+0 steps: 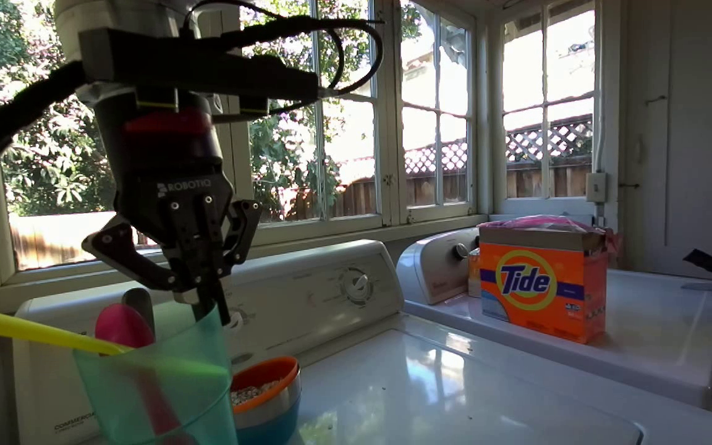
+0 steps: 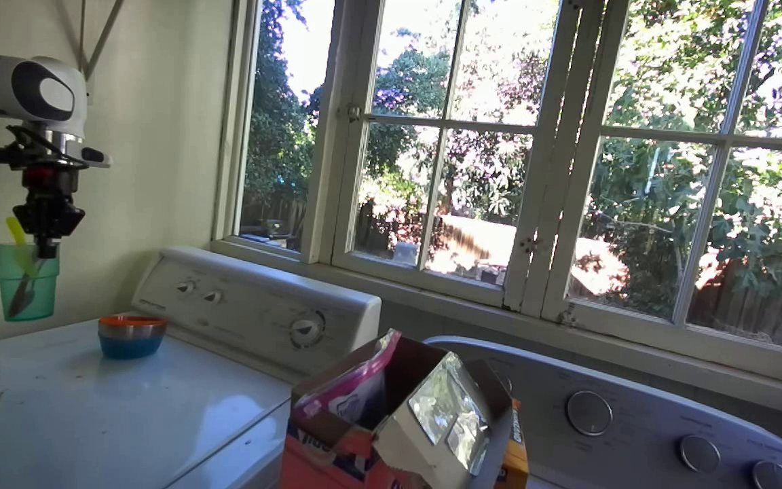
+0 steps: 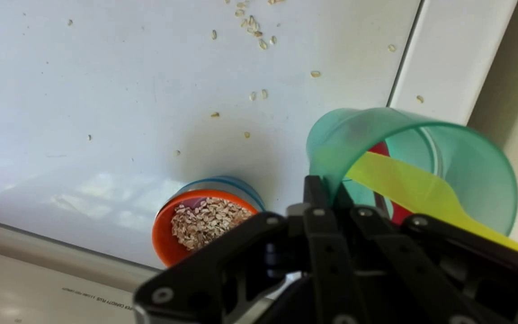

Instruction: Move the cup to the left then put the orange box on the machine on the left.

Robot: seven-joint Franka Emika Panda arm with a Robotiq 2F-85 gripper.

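Two machines [image 1: 381, 364] under windows [image 2: 445, 123]; bowl [image 2: 130, 343] sits on one. I've got the gripper [image 3: 328, 191] pinched on the rim of the cup [image 2: 38, 292], raised near the bowl. Orange box [image 1: 538, 284]: other machine [image 1: 659, 315], well apart from bowl; both exterior views show it, wrist view doesn't.

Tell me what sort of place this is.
Most likely a home laundry room: there's a white machine with a dial, a second machine beside it, and a Tide box on that second one.
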